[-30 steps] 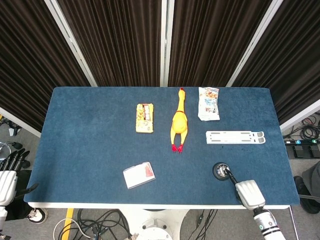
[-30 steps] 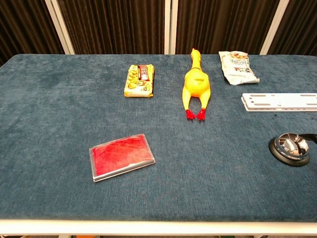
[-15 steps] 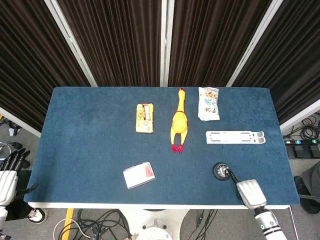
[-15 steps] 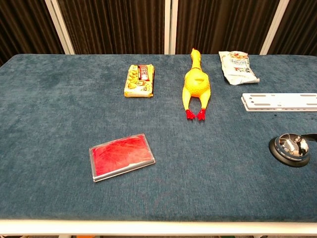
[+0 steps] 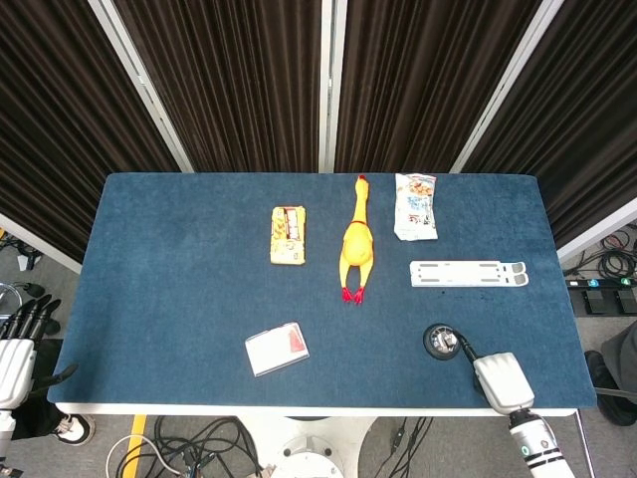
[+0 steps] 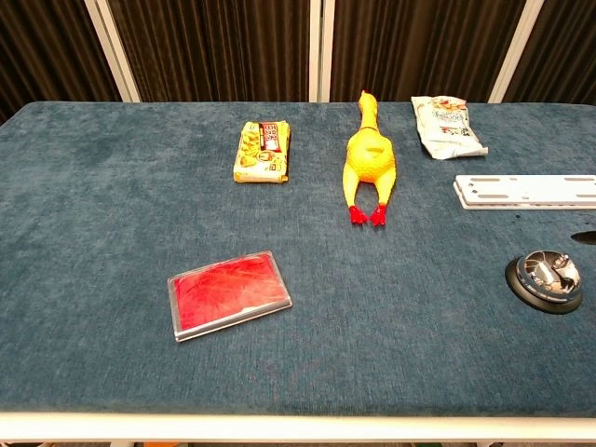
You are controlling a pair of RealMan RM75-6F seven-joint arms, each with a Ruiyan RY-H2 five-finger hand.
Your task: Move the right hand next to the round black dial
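Since the earlier frames the right hand (image 5: 503, 380) has drawn back a little toward the table's near right corner, so its dark fingertips now reach only the right rim of the round black dial (image 5: 441, 341) rather than lying over it. In the head view that hand sits just beside the dial at the near edge, palm housing up and forearm running off below the table (image 5: 179, 259); whether its fingers are spread or curled cannot be told, since the housing hides them. The left hand (image 5: 14, 351) hangs off the table beyond its left edge, dark fingers pointing up side by side and holding nothing. On the blue table lie one dial, one yellow rubber chicken (image 5: 355, 244) lengthwise near the far edge, one yellow snack pack (image 5: 288, 235) to its left, one white snack bag (image 5: 415, 206) toward the far right, one white bracket (image 5: 468, 273) by the right edge, and one clear tray (image 5: 277, 349) near the front edge. In the chest view the dial (image 6: 545, 280) sits near the right edge with a shiny centre, only a dark sliver of something showing at the frame's right border; the tray (image 6: 228, 293) holds something red; the chicken (image 6: 370, 159), snack pack (image 6: 262, 150), bag (image 6: 446, 125) and bracket (image 6: 526, 191) lie as one each.
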